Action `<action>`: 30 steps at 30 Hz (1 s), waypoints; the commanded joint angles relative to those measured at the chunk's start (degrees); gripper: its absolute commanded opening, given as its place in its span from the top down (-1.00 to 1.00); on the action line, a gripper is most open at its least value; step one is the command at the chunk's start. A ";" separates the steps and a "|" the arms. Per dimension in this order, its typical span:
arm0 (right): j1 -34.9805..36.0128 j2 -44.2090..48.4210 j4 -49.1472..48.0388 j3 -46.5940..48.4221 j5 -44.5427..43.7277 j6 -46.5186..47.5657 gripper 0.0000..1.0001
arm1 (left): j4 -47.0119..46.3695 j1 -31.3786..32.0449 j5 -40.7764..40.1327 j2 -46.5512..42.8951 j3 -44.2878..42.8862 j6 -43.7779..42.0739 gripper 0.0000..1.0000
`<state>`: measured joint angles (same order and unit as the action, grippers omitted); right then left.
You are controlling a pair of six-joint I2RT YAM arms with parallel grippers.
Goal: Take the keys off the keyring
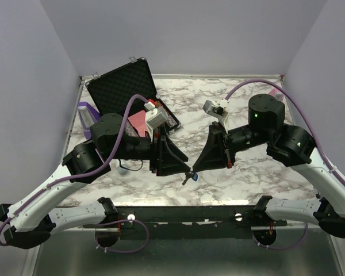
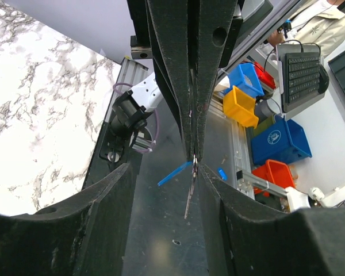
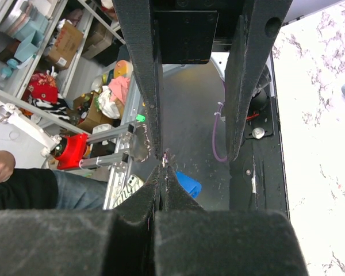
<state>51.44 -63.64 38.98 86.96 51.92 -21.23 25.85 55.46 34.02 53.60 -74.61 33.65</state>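
Note:
High above the table the two grippers meet tip to tip. My right gripper (image 1: pixel 195 170) (image 3: pixel 164 170) is shut, and it pinches the keyring where the thin metal ring (image 3: pixel 166 154) pokes out of its tips. The blue tag (image 2: pixel 175 173) (image 3: pixel 187 185) (image 1: pixel 194 178) sticks out to one side. A thin silver key (image 2: pixel 190 192) dangles from the pinched spot. My left gripper (image 1: pixel 184 170) (image 2: pixel 164 168) stands open around this. The key hangs close beside one of its fingers (image 2: pixel 259 230), and I cannot tell whether they touch.
An open black foam-lined case (image 1: pixel 126 86) lies at the back left of the marble table (image 1: pixel 241 172), with red items (image 1: pixel 138 123) and a purple thing (image 1: pixel 85 112) beside it. The metal frame rail (image 1: pixel 178 214) runs below the front edge.

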 commanded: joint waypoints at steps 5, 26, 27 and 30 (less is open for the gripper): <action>0.42 0.36 0.83 0.41 -0.33 0.14 0.99 | -0.71 -0.27 -0.45 -0.52 -1.15 -0.34 -0.11; 0.42 0.97 -1.01 -0.12 -1.65 -0.74 0.99 | -0.88 1.05 0.96 2.03 -1.59 -0.16 0.39; 0.42 0.97 -1.10 -0.30 -1.65 -0.91 0.99 | -0.88 1.05 0.96 1.94 -1.68 -0.16 0.50; 0.42 1.23 -1.54 -0.56 -1.91 -0.92 0.99 | -0.45 1.14 0.96 2.29 -2.03 -0.34 0.81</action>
<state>51.42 -63.53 39.11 86.94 49.82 -21.10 25.30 56.42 35.57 55.05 -75.37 34.02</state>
